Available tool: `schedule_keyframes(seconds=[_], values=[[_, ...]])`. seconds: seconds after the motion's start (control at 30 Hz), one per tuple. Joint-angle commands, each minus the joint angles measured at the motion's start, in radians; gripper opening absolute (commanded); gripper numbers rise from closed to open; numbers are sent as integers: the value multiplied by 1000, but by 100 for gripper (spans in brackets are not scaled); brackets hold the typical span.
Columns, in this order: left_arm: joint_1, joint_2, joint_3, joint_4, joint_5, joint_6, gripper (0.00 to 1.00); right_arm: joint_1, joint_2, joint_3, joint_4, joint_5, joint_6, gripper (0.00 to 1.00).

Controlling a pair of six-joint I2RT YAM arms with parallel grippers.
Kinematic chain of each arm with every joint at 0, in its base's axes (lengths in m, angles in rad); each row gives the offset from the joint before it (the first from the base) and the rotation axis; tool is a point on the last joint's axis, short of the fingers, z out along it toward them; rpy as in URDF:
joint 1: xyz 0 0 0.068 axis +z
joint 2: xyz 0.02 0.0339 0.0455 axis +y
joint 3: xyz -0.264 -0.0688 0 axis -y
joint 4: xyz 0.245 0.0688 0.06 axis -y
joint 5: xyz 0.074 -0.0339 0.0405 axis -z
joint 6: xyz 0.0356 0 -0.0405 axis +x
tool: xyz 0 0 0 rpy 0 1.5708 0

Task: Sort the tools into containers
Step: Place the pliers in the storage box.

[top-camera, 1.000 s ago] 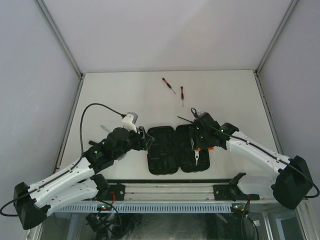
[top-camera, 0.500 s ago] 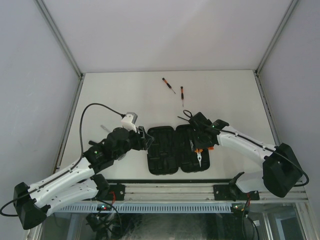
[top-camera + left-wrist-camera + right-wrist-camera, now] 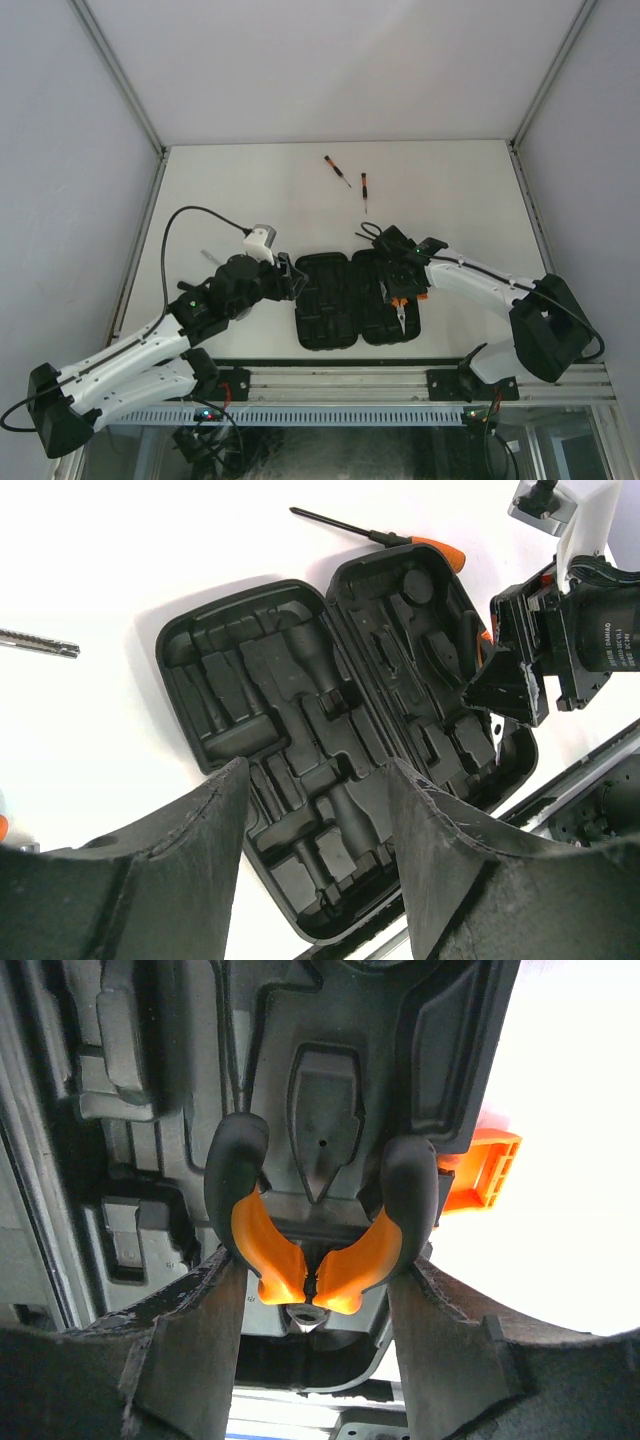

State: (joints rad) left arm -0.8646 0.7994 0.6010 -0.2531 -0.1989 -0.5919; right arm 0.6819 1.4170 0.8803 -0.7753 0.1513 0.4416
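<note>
The black tool case lies open near the front edge, its moulded slots facing up. My right gripper hangs over the case's right half, shut on the orange-and-black pliers. Its fingers press the outer sides of both handles. The pliers point nose-first toward the near rail. My left gripper hovers at the case's left edge, open with nothing between its fingers. Two thin screwdrivers lie at the back, and another screwdriver rests behind the case.
The orange latch sticks out from the case's right side. A thin metal bit lies on the white table left of the case. The metal rail runs along the near edge, and grey walls enclose the table.
The right arm has swung in to the left, and its gripper has shifted slightly left over the case's right half with the pliers. The left arm has not moved.
</note>
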Motion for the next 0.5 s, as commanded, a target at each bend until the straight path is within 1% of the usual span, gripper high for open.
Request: schedule_keyframes(seconds=[0.0,0.47], values=[[5,-8,-21,17,-2,-3,61,-2,11,49,19,37,-2,21],[6,-28,-27,14,-11,-9,61,9,16,48,15,75,33,46]])
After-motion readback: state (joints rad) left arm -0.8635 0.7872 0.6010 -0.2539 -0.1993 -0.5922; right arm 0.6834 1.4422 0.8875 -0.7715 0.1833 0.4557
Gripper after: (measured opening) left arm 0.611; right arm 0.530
